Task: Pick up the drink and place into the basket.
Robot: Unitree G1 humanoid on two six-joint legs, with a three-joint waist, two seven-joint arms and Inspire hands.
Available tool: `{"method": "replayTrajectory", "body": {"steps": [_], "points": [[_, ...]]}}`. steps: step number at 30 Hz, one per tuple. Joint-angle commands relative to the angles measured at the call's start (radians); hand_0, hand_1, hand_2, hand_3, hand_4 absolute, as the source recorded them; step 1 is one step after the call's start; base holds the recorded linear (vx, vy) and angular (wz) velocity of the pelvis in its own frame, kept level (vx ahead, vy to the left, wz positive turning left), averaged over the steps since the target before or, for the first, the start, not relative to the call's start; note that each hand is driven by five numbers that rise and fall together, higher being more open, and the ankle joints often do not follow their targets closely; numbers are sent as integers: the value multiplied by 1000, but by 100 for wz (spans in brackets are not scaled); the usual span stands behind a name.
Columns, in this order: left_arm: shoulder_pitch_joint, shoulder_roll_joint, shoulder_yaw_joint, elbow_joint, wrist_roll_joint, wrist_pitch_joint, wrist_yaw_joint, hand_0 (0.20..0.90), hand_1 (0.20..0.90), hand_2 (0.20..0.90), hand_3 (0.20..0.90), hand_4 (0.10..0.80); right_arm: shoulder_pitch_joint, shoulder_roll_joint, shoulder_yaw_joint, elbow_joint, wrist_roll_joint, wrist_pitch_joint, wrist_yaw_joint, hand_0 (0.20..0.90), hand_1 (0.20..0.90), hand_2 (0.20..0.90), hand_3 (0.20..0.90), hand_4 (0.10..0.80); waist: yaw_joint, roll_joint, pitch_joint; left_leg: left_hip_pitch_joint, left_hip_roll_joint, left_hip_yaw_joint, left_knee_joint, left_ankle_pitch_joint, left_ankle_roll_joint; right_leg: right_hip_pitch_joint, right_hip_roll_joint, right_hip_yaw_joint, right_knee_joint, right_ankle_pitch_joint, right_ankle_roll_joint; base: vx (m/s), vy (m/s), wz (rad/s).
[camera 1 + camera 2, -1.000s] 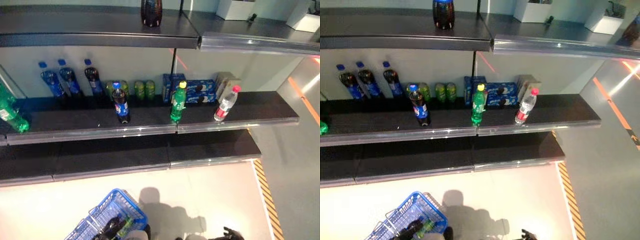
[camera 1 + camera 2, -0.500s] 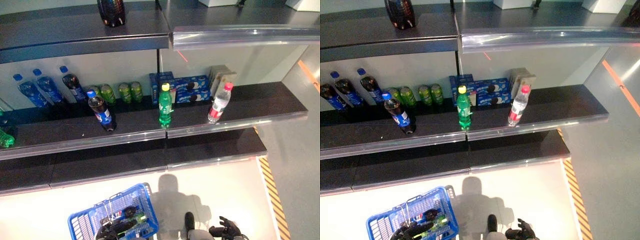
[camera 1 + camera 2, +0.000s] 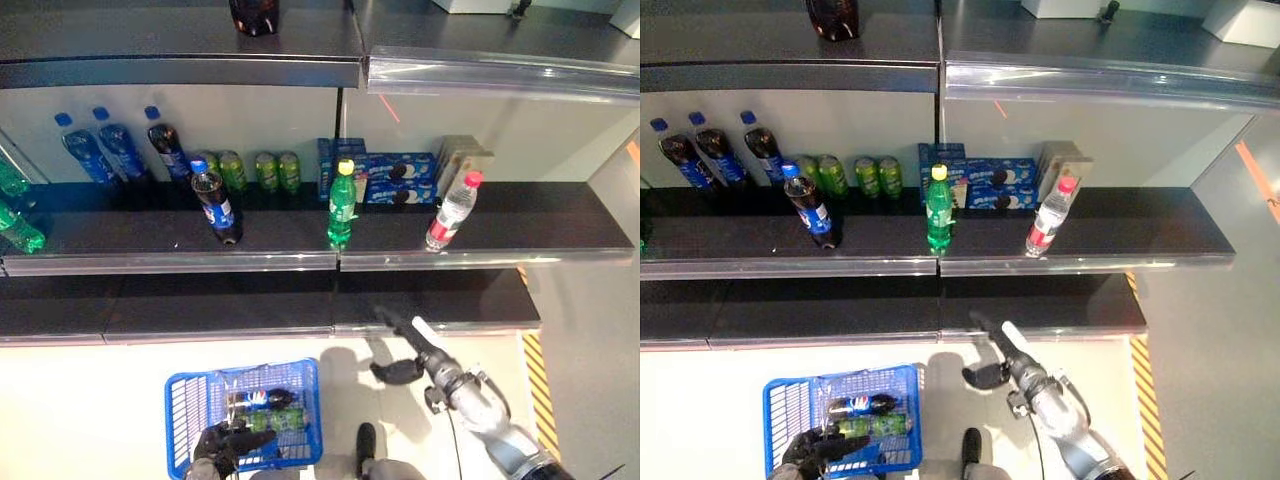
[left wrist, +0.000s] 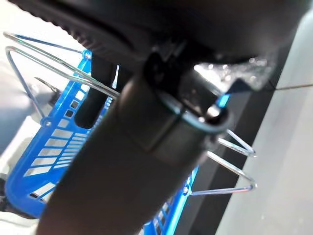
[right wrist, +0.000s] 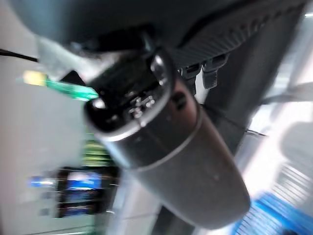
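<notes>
On the middle shelf (image 3: pixel 500 255) stand a dark cola bottle (image 3: pixel 216 203) with a blue cap, a green bottle (image 3: pixel 342 205) with a yellow cap, and a clear bottle (image 3: pixel 452 212) with a red cap. My right hand (image 3: pixel 392 319) is open, fingers straight, stretched toward the lower shelf's edge below the green bottle (image 5: pixel 58 84). The blue basket (image 3: pixel 185 400) hangs low at my left, holding a cola bottle (image 3: pixel 258 398) and two green cans (image 3: pixel 282 420). My left hand (image 3: pixel 222 446) is curled on the basket's wire handle (image 4: pixel 58 68).
Blue-capped bottles (image 3: pixel 110 150), green cans (image 3: pixel 262 170), blue boxes (image 3: pixel 385 180) and a beige box (image 3: pixel 458 160) line the shelf's back. Green bottles (image 3: pixel 15 215) lie far left. A dark bottle (image 3: pixel 255 12) stands on the top shelf. A yellow-black stripe (image 3: pixel 535 390) marks the floor at right.
The camera has shifted. My right arm rose from the bottom edge and stretched out toward the shelves. The basket stays in my left hand.
</notes>
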Motion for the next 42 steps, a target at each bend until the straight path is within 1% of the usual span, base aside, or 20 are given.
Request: {"method": "replayTrajectory", "body": {"steps": [1, 2, 4, 6, 7, 8, 10, 13, 14, 16, 19, 20, 23, 25, 30, 35, 42], "points": [[33, 26, 47, -78, 1, -57, -47, 300, 300, 300, 200, 100, -65, -86, -153, -203, 98, -108, -33, 900, 900, 900, 900, 800, 3, -29, -2, -11, 17, 52, 67, 15, 26, 6, -94, 49, 120, -64, 76, 92, 43, 0], [40, 25, 53, -81, 6, -56, -49, 300, 300, 300, 200, 100, -65, -92, -182, -224, 113, -107, -39, 900, 900, 900, 900, 800, 3, -27, -3, -5, 17, 56, 69, 11, 27, 12, -96, 50, 120, -66, 78, 130, 45, 0], [62, 21, 68, -87, 17, -51, -50, 300, 300, 300, 200, 100, -76, -91, -267, -262, 175, -149, -142, 900, 900, 900, 900, 800, 1, -23, -9, 11, 19, 67, 76, -2, 30, 28, -102, 51, 120, -73, 81, 159, 38, 4], [78, 12, 76, -77, 23, -59, -54, 300, 300, 300, 200, 100, -82, -59, -334, -263, 233, -170, -221, 900, 900, 900, 900, 800, -1, -18, -12, 21, 20, 76, 89, -16, 31, 40, -105, 54, 124, -82, 81, 136, 18, 3], [84, 7, 79, -72, 25, -62, -57, 300, 300, 300, 200, 100, -80, -37, -359, -260, 244, -182, -278, 900, 900, 900, 900, 800, -3, -15, -13, 23, 21, 80, 98, -22, 32, 42, -106, 55, 129, -87, 81, 149, 18, 3], [95, -4, 80, -62, 25, -71, -59, 300, 300, 300, 200, 100, -72, 4, -395, -246, 236, -199, -356, 900, 900, 900, 900, 800, -7, -8, -11, 26, 22, 85, 115, -32, 33, 46, -108, 54, 140, -95, 79, 128, 13, 5], [109, -11, 79, -56, 29, -78, -62, 300, 300, 300, 200, 100, -59, 33, -418, -234, 247, -185, -420, 900, 900, 900, 900, 800, -8, -2, -6, 27, 21, 86, 135, -40, 34, 50, -108, 53, 153, -103, 77, 108, 2, 4], [126, -13, 79, -59, 31, -81, -65, 300, 300, 300, 200, 100, -40, 57, -436, -209, 240, -177, -448, 900, 900, 900, 900, 800, -7, 3, 3, 27, 20, 86, 159, -50, 34, 55, -108, 49, 173, -115, 73, 88, -8, 1], [126, -13, 79, -59, 31, -80, -64, 300, 300, 300, 200, 100, -39, 57, -436, -210, 240, -177, -448, 900, 900, 900, 900, 800, -7, 3, 4, 27, 20, 86, 159, -50, 34, 55, -108, 49, 174, -116, 73, 85, -12, -1], [132, -11, 62, -76, 37, -76, -55, 300, 300, 300, 200, 100, -41, 68, -425, -182, 260, -162, -469, 900, 900, 900, 900, 800, -3, 11, 27, 2, 15, 77, 210, -60, 35, 38, -108, 42, 222, -137, 64, 25, -6, 0], [90, -1, 31, -103, 6, -70, -38, 300, 300, 300, 200, 100, -105, 67, -380, -137, 256, -190, -525, 900, 900, 900, 900, 800, 2, 16, 79, -88, 11, 57, 297, -75, 36, -40, -111, 41, 301, -160, 49, -197, -14, 0], [44, 9, 10, -117, -22, -74, -29, 300, 300, 300, 200, 100, -178, 72, -352, -112, 248, -206, -566, 900, 900, 900, 900, 800, 5, 16, 128, -160, 6, 41, 355, -85, 40, -107, -114, 43, 357, -167, 40, -472, -17, 2], [-61, 25, -36, -142, -79, -81, 5, 300, 300, 300, 200, 100, -363, 91, -301, -65, 222, -209, -651, 900, 900, 900, 900, 800, 12, 19, 222, -313, -10, 8, 462, -103, 51, -250, -120, 47, 460, -176, 23, -445, -1, -4], [-96, 26, -53, -163, -100, -80, 25, 300, 300, 300, 200, 100, -450, 104, -278, -59, 235, -197, -684, 900, 900, 900, 900, 800, 19, 29, 265, -387, -23, -11, 494, -95, 56, -324, -124, 50, 504, -174, 18, -288, 46, 1], [-114, 22, -74, -175, -111, -97, 25, 300, 300, 300, 200, 100, -585, 89, -257, -38, 253, -172, -714, 900, 900, 900, 900, 800, 37, 53, 316, -470, -47, -31, 504, -68, 60, -408, -125, 62, 532, -163, 14, -138, 47, 0], [-138, 20, -95, -200, -139, -92, 10, 300, 300, 300, 200, 100, -758, 29, -252, -1, 289, -104, -767, 900, 900, 900, 900, 800, 54, 84, 346, -521, -64, -28, 503, -46, 62, -453, -124, 70, 534, -157, 11, -77, 50, -5], [-147, 27, -114, -224, -146, -78, 2, 300, 300, 300, 200, 100, -919, -33, -224, 64, 316, -35, -808, 900, 900, 900, 900, 800, 77, 102, 360, -542, -68, -36, 516, -18, 54, -457, -124, 61, 530, -162, 4, 9, 0, 0]]}}
